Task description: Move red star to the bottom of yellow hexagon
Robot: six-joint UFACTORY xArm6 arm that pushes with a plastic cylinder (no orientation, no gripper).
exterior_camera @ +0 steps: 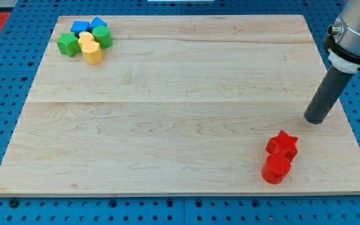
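The red star block (282, 143) sat far from the yellow hexagon block (93, 54), so nothing was done yet. My tip (318, 120) stood near the star, not touching it. I had no jaws, only a rod.

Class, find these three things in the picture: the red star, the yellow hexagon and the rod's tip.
red star (282, 143), camera view, on its top face.
yellow hexagon (93, 53), camera view, on its top face, at the cluster's lower edge.
my tip (315, 120), camera view, on the rod's very end, up-right of the red star.
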